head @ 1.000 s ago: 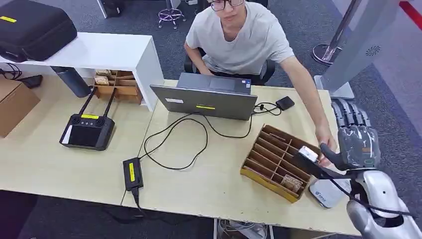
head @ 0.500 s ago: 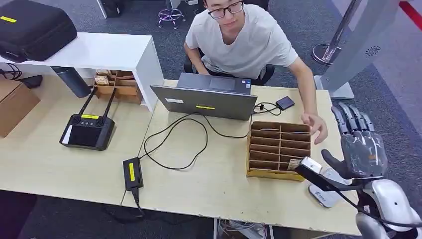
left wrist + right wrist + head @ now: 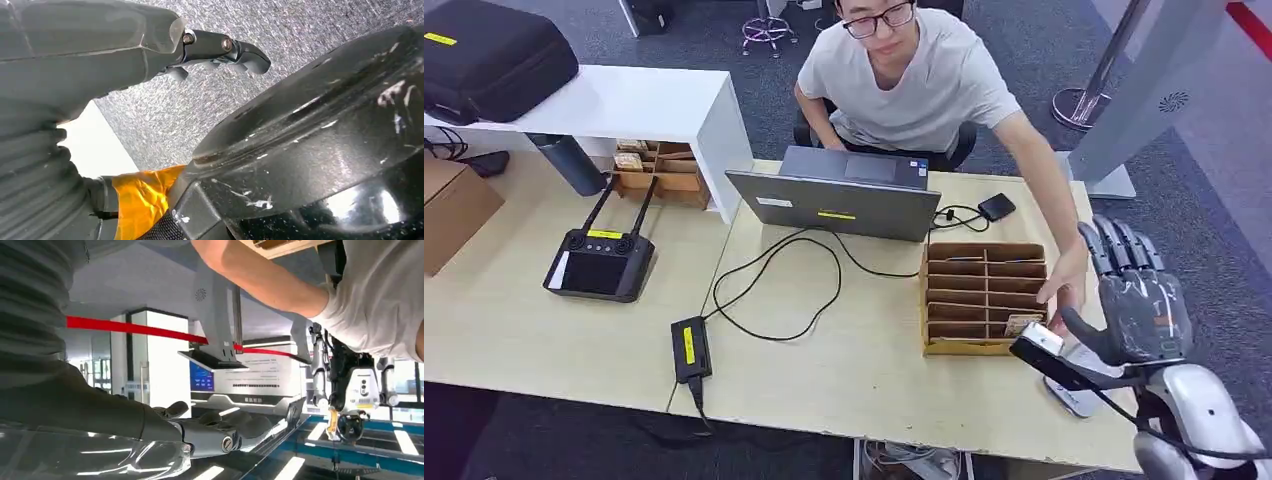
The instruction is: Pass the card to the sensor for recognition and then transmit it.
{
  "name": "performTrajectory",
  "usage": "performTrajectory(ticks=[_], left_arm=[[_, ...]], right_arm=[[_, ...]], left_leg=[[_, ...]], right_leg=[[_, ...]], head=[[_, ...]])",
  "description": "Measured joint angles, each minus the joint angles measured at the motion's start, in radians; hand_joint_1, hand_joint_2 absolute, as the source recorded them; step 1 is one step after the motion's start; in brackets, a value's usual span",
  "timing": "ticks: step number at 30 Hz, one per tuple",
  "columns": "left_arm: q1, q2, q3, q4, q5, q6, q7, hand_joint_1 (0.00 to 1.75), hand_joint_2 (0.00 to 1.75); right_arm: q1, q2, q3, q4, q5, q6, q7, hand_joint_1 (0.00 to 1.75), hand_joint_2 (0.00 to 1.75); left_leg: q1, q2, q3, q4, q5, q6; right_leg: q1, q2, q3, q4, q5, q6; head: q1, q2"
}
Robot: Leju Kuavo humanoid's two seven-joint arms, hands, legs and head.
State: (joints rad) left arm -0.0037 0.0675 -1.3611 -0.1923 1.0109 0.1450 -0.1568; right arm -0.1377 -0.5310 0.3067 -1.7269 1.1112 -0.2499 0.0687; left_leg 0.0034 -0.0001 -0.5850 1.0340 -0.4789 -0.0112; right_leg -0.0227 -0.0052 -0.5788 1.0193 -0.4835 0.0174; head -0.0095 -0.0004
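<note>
The table [image 3: 544,330] is wide, flat, pale wood. A white shelf [image 3: 634,105] stands on its far left with a soft black case [image 3: 489,55] on top. A person [image 3: 919,85] in a grey shirt sits behind a thin grey laptop [image 3: 839,200] and reaches one hand [image 3: 1064,285] down to the near right corner of a brown cardboard tray [image 3: 982,297]. The tray is split into long narrow slots. A black remote [image 3: 596,265] with two thin sticks lies on the left. A thin black cable [image 3: 774,290] loops from the laptop to a small black box [image 3: 690,348] with a yellow label. The right hand [image 3: 1134,300] is grey and shiny, with dark ribbed fingers [image 3: 1119,245] held straight and apart and the thumb out to the side; it holds nothing. The sensor [image 3: 1074,390] is a smooth white rounded pad near the table's edge, just below that hand. A flat dark bar with a white end [image 3: 1046,350] sticks out over the sensor; that is the right wrist camera, not the card. The left hand [image 3: 210,50] hangs over grey speckled carpet [image 3: 310,25], dark fingers held out open, holding nothing.
</note>
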Motion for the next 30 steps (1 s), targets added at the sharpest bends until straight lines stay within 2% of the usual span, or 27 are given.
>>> performTrajectory(ticks=[14, 30], left_arm=[[0.0, 0.0, 0.0, 0.0, -0.002, 0.002, 0.0, 0.0, 1.75], [-0.001, 0.0, 0.0, 0.0, -0.004, 0.002, 0.005, 0.0, 1.75]], right_arm=[[0.0, 0.0, 0.042, 0.026, 0.0, 0.0, 0.0, 0.0, 1.75], [-0.001, 0.0, 0.052, 0.031, -0.001, 0.0, 0.0, 0.0, 1.75]], left_leg=[[0.0, 0.0, 0.0, 0.0, 0.0, 0.0], [0.0, 0.0, 0.0, 0.0, 0.0, 0.0]], right_leg=[[0.0, 0.0, 0.0, 0.0, 0.0, 0.0], [0.0, 0.0, 0.0, 0.0, 0.0, 0.0]], head=[[0.0, 0.0], [0.0, 0.0]])
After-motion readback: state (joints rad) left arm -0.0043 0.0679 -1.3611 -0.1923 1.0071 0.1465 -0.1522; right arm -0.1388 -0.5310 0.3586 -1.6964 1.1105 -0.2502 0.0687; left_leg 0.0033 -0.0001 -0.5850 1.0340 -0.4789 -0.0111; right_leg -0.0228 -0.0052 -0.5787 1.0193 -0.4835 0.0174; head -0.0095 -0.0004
